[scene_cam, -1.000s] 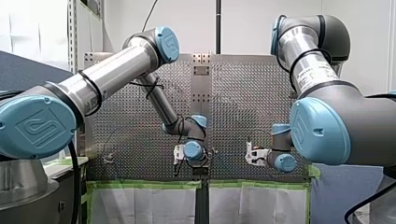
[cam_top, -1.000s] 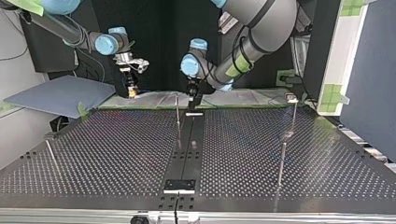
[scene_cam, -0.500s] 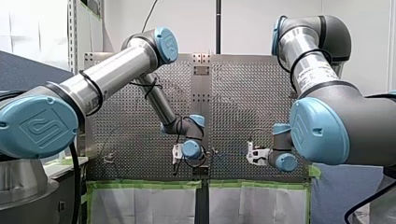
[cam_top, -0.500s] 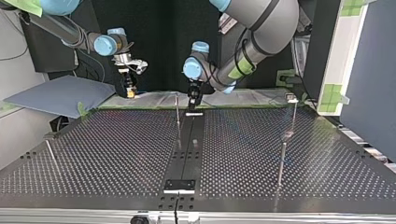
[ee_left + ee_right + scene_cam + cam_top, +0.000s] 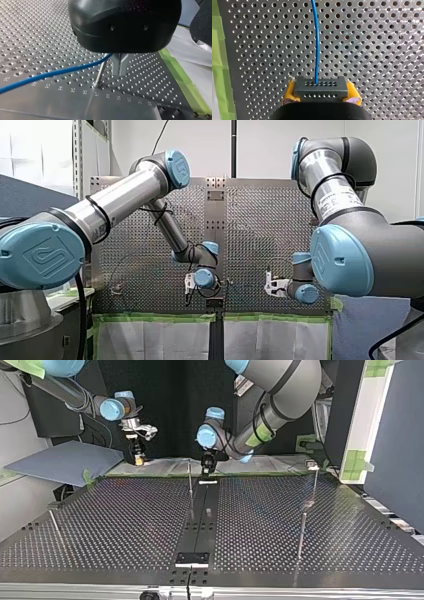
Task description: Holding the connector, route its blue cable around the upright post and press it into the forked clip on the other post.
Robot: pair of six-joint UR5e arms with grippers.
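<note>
Connector (image 5: 321, 88) clamped in right gripper (image 5: 322, 96); cable (image 5: 317, 37) runs straight ahead. Left gripper (image 5: 120, 65) closed beside post (image 5: 100, 73), cable crossing it. If you overpull, cable may slip off post or connector shift.

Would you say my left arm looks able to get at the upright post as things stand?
Probably yes: my left gripper sits right beside the upright post, nothing stands between them, and only the blue cable crosses at the post.
</note>
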